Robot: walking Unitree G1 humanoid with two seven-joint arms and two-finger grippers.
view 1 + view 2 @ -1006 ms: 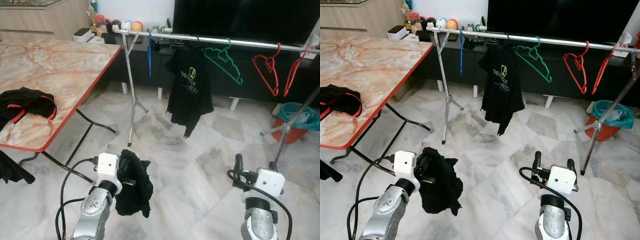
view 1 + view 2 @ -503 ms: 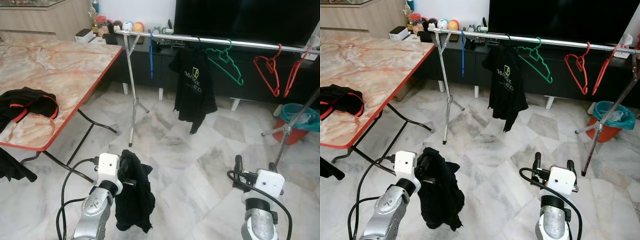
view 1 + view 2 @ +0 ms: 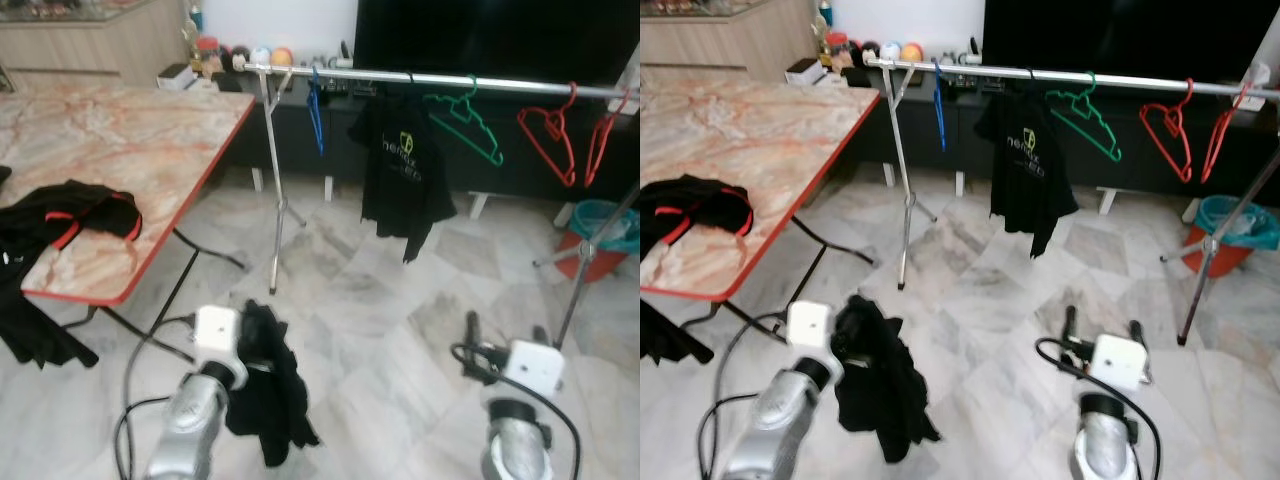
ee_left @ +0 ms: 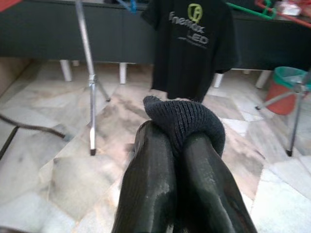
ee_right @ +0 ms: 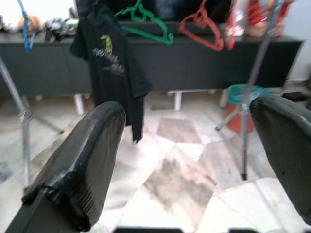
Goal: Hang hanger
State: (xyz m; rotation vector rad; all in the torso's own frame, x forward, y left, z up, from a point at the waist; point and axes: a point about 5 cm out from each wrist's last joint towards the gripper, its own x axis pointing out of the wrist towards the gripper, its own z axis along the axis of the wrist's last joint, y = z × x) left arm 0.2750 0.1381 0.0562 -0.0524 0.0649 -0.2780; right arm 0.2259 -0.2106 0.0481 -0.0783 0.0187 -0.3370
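Observation:
A silver clothes rail (image 3: 450, 80) stands ahead and carries a blue hanger (image 3: 315, 105), a black printed T-shirt (image 3: 405, 175), a green hanger (image 3: 465, 120) and two red hangers (image 3: 548, 135). My left gripper (image 3: 250, 345) is held high over the floor, shut on a black garment (image 3: 268, 400) that droops from it. In the left wrist view the dark cloth (image 4: 187, 119) bulges over the closed fingers (image 4: 150, 194). My right gripper (image 5: 189, 145) is open and holds nothing; it points toward the rail.
A marble-topped table (image 3: 150, 150) with a red edge stands on the left, with a black and red garment (image 3: 70, 215) on it. The rail's tripod legs (image 3: 275, 200) and a teal-lined orange bucket (image 3: 600, 225) stand on the marble floor. A dark TV unit (image 3: 500, 35) is behind.
The whole picture has shifted and blurred a little, so the camera moved. The black garment in my left gripper has swung and hangs slightly lower. Both grippers keep their state.

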